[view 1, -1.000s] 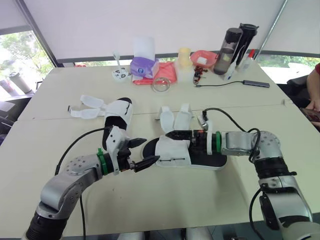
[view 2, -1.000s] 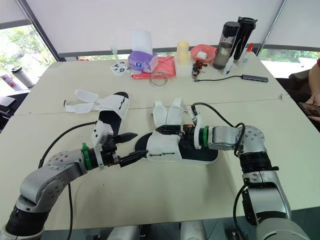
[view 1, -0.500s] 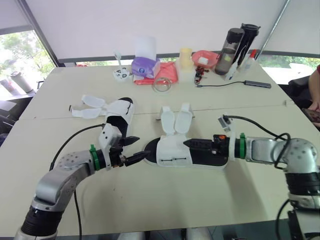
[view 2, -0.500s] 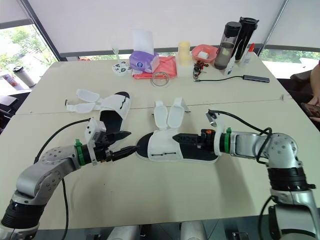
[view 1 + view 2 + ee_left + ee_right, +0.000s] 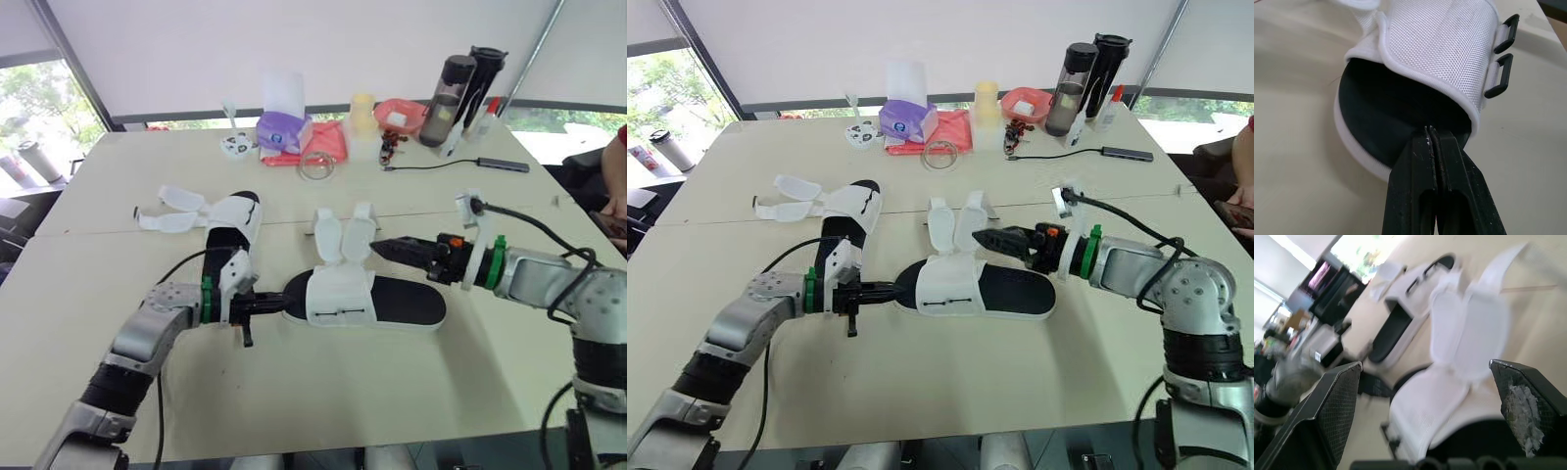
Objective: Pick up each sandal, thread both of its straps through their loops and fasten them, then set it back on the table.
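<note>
The near sandal (image 5: 338,294), white upper on a black sole, lies flat mid-table. Its two white straps (image 5: 343,233) stand open and upright on its far side. Two black loops (image 5: 1501,73) show on its side in the left wrist view. My left gripper (image 5: 281,303) is shut, its tips touching the sandal's toe end (image 5: 1400,127) at the black insole. My right gripper (image 5: 394,247) hovers open just above the sandal's heel part, beside the straps, holding nothing. The second sandal (image 5: 233,221) lies farther left, its straps (image 5: 171,211) spread flat and undone.
Along the table's far edge stand two dark bottles (image 5: 449,88), a red bowl (image 5: 400,113), a yellow cup (image 5: 362,108), a purple tissue box (image 5: 282,130) and a pink cloth (image 5: 325,143). A cable with a hub (image 5: 505,164) lies at the right. A person's arm (image 5: 617,166) shows at the right edge.
My left gripper has shut and dropped to the sandal's toe. My right gripper has drawn back out of the sandal toward the heel and lifted, still open.
</note>
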{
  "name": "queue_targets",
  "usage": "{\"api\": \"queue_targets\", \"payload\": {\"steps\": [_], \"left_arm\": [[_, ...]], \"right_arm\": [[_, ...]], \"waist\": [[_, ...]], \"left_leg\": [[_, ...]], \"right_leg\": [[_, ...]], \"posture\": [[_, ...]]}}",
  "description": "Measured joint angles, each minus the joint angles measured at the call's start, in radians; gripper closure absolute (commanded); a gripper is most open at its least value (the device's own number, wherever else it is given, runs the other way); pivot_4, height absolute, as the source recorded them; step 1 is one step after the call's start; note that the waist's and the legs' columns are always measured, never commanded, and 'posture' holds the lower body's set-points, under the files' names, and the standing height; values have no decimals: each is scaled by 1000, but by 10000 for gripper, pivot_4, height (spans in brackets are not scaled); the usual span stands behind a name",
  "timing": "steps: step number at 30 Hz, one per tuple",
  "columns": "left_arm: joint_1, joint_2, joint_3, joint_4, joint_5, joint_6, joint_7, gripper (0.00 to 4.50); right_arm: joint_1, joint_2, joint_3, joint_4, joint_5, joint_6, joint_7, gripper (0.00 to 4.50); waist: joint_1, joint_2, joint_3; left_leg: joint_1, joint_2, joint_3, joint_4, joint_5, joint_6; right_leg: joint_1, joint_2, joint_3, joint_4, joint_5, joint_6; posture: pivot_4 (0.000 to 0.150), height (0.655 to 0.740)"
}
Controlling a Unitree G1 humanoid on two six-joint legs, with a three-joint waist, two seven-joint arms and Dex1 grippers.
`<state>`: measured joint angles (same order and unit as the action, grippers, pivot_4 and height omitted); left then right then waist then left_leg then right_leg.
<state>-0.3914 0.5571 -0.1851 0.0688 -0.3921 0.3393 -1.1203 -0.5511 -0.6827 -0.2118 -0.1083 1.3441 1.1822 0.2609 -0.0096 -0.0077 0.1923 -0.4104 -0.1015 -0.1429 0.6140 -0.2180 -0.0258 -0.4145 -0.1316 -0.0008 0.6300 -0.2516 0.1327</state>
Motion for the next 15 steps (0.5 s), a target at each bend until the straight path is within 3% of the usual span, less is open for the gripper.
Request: {"api": "queue_targets", "payload": {"steps": [6,10,15], "left_arm": [[-64,-59,-55,67,81,-51,-6,44437],[-74,-71,-61,72,104,-59,-10,44437],[-72,-85,-64,74,130,-92,-8,44437]], "right_arm": [[-217,152,-46,293,-27,4,-279,0],[-361,274,-173,530,17,-25,-483,0],[-441,331,-294,697,74,-39,-667,0]], "waist": [[-3,0,0],[-3,1,-1],[1,1,-1]], "left_leg": [[1,0,1,1,1,-1],[1,1,0,0,1,-1],[1,-1,1,0,1,-1]], "right_leg": [[0,1,1,0,4,1],[0,2,1,1,5,2],[1,1,1,1,6,3]], "posture": [[1500,7400],[1500,7400],[1500,7400]]}}
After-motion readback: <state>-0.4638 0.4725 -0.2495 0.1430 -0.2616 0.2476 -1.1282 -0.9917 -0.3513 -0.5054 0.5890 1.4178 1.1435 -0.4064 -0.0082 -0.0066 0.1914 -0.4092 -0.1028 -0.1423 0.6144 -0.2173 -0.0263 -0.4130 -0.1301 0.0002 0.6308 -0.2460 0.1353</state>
